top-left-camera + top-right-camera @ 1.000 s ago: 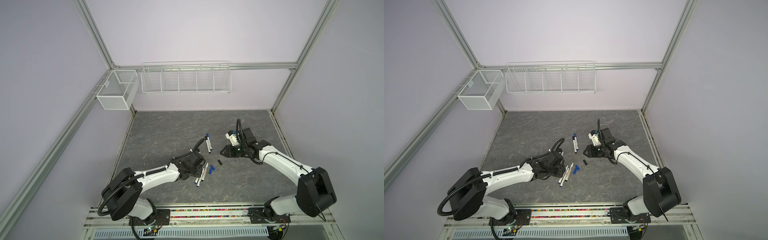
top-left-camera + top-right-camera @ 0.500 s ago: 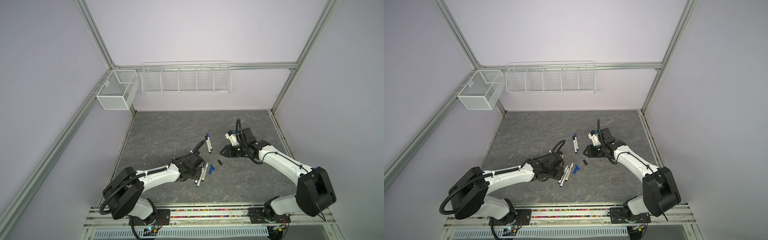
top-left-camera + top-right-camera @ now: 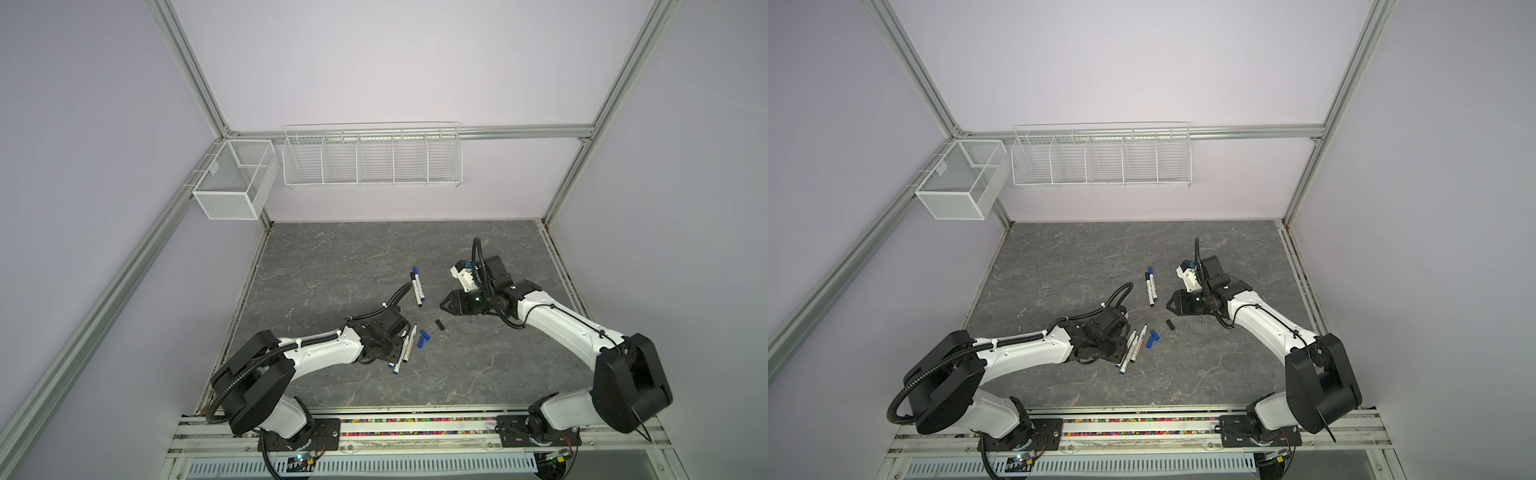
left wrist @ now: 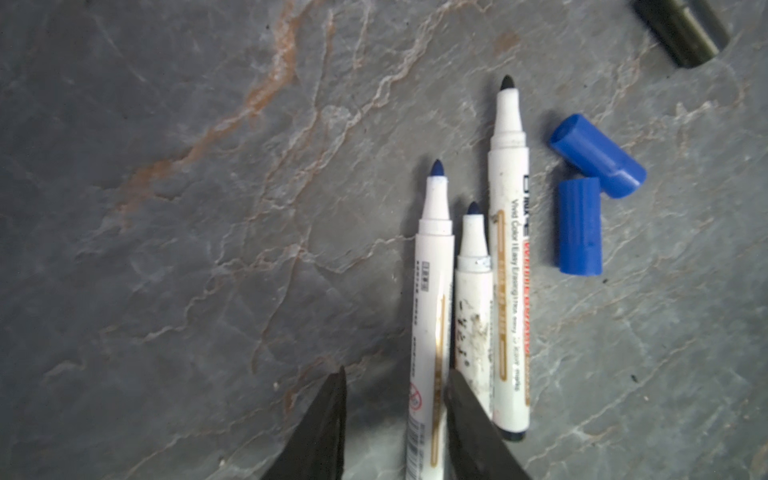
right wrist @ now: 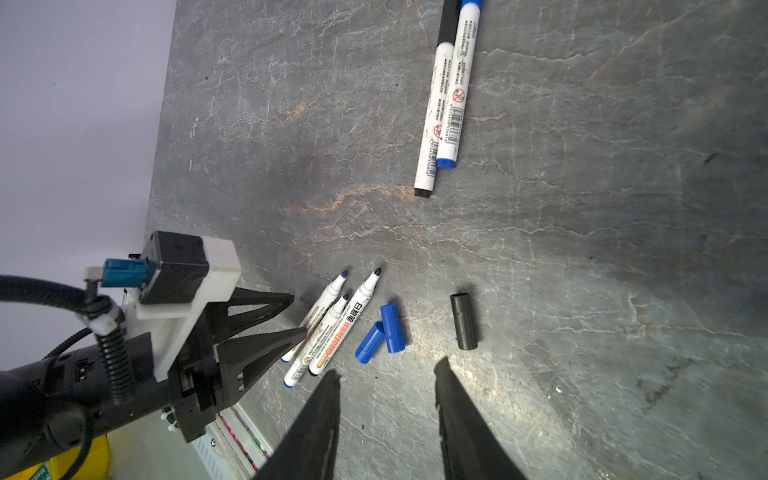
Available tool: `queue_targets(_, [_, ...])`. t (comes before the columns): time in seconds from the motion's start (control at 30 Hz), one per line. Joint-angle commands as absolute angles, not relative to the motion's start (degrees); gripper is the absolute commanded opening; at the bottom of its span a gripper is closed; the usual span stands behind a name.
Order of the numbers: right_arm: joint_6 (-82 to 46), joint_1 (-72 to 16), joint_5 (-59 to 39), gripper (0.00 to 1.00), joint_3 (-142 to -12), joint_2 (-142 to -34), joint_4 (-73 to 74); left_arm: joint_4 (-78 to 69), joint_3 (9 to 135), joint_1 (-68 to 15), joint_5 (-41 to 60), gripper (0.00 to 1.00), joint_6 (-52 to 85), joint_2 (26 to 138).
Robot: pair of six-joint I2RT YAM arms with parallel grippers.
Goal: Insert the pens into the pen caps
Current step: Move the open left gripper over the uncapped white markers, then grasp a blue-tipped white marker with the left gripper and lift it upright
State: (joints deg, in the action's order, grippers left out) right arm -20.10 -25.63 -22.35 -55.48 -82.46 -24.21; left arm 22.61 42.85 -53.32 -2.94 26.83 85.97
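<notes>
Three uncapped white pens [image 4: 473,307] lie side by side on the grey table, tips pointing the same way. My left gripper [image 4: 397,374] is open and straddles the outermost pen [image 4: 432,299]; one finger touches its barrel, the other stands apart. Two blue pen caps [image 4: 579,226] lie beside the pens and a black pen cap [image 5: 463,326] a little further off. Two capped pens [image 5: 446,95] lie together near the table's middle. My right gripper [image 5: 387,368] hovers open above the table near the caps, with nothing between its fingers. In both top views the left gripper [image 3: 401,338] is at the pen cluster.
A white wire basket [image 3: 372,160] hangs on the back wall and a mesh box [image 3: 235,183] on the left wall. The metal rail [image 3: 415,426] with both arm bases runs along the table's front edge. The right arm [image 3: 561,328] reaches in from the right.
The left gripper's jaws have narrowed around the outermost uncapped pen. The right arm has not moved.
</notes>
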Motion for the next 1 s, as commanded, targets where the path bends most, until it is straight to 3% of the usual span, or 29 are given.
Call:
queue_targets(0.0, [-19.1,-25.6,-23.3,0.41,-55.9,-82.8,-24.4,24.2,42.1,-53.6,-2.7,0.39,26.9,87.2])
queue_targets(0.2, [-19.1,-25.5,-23.3,0.41,-55.6,-82.5,-24.3,25.2,41.4,-53.7,-4.0,0.37,28.2,87.0])
queue_targets(0.6, [-19.6,-25.6,-21.3,0.4,-55.4,-81.7,-24.4,27.5,39.6,-53.8,-4.9,0.25,31.8,89.4])
queue_targets(0.87, [-20.0,-25.6,-21.1,0.41,-55.4,-81.2,-24.6,27.8,42.5,-53.8,-7.7,0.0,30.6,90.1])
queue_targets(0.97, [-20.1,-25.6,-22.2,0.41,-55.5,-81.0,-24.3,26.6,43.8,-53.8,-9.8,0.0,28.8,86.8])
